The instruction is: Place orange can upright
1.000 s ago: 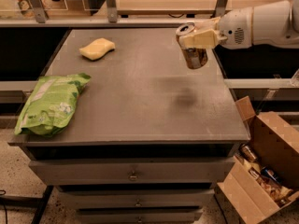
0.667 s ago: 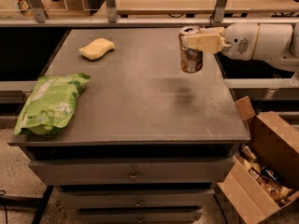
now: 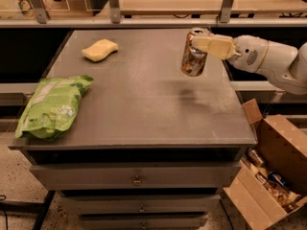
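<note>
Camera view: the tool (image 3: 204,42) is clamped on the orange can (image 3: 193,62), held nearly upright above the counter (image 3: 139,99), right side.

gripper (image 3: 200,42) hiding orange can (image 3: 193,62) top, arm (image 3: 280,66) cropped

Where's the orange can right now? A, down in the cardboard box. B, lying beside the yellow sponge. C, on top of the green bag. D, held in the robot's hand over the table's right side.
D: the hand grips the orange can near its top, raised above the table.
</note>
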Robot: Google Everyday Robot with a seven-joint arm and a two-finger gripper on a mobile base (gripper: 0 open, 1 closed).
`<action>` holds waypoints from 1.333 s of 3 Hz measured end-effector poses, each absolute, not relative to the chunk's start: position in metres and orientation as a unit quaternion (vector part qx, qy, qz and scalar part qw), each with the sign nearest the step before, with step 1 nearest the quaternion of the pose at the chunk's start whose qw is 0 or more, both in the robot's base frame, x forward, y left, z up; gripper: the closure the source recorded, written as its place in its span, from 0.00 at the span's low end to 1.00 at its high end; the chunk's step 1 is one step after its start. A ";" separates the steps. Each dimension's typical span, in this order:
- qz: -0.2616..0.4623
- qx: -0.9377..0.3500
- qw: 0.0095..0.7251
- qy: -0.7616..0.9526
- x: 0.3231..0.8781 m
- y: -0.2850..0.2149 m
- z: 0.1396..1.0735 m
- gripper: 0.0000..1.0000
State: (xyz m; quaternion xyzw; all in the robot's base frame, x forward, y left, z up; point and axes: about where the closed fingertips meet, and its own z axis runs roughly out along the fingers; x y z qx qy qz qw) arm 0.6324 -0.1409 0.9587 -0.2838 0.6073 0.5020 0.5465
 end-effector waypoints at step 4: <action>0.475 -0.324 0.568 0.589 0.632 -0.164 0.935 0.59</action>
